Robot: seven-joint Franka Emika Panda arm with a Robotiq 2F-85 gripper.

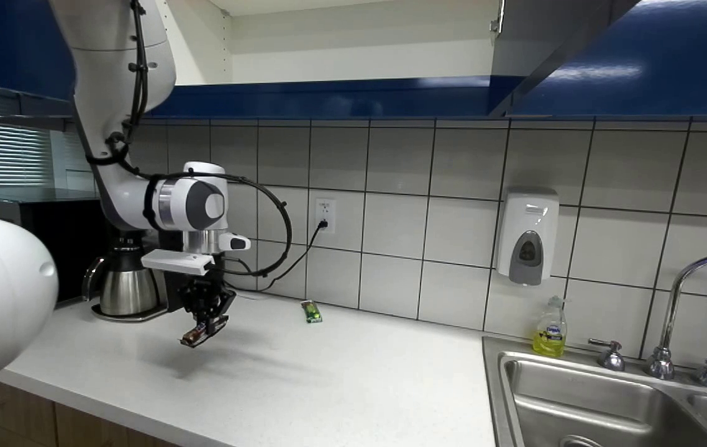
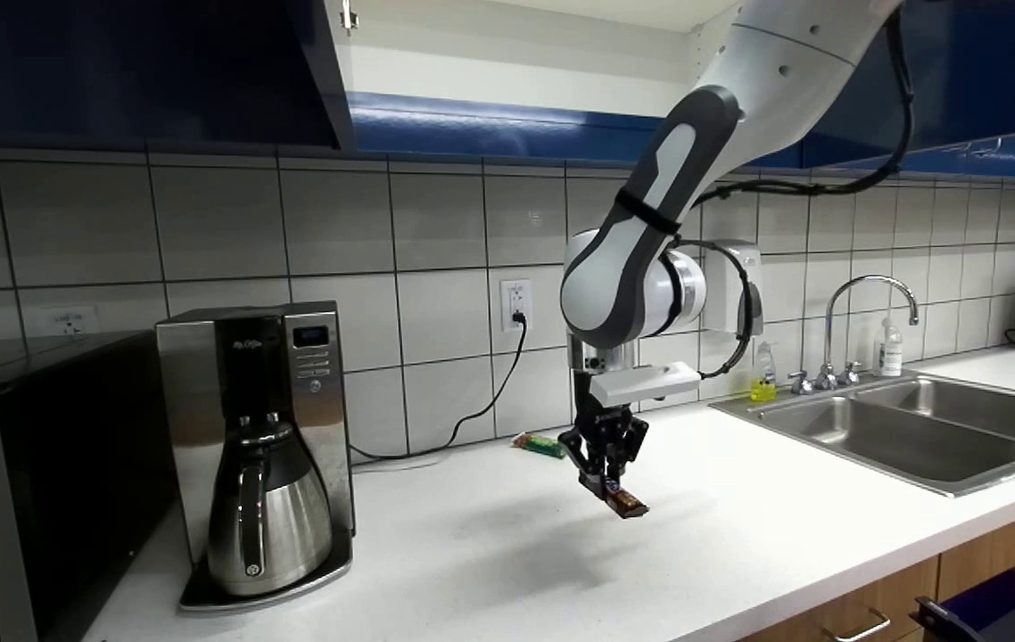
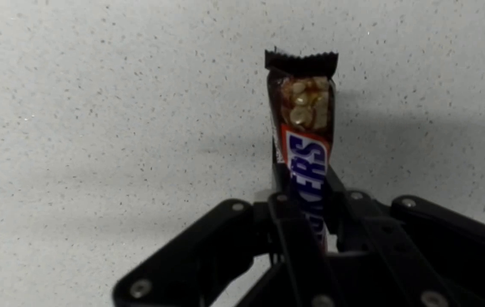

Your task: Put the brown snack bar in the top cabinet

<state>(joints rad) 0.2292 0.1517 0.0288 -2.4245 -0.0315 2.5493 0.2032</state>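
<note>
The brown snack bar point(image 3: 304, 102) is in my gripper's jaws, its brown wrapper end sticking out past the fingertips. It also shows in both exterior views point(image 1: 194, 336) point(image 2: 626, 502), tilted a little downward. My gripper point(image 3: 306, 181) is shut on the bar's middle part; the bar's rear end is partly hidden by the fingers. In both exterior views the gripper point(image 1: 209, 326) point(image 2: 601, 481) points down, and the bar is above the white counter with a shadow beneath. The top cabinet point(image 1: 353, 98) point(image 2: 507, 123) is above and behind the gripper, open, with its white interior showing.
An open blue cabinet door point(image 1: 639, 62) juts out beside the opening. A coffee maker point(image 2: 320, 428), a microwave point(image 2: 70, 464) and a greenish wrapped item point(image 1: 312, 311) by the wall cable stand on the counter. A soap dispenser point(image 1: 527, 236) and sink point(image 1: 496, 391) are along the wall.
</note>
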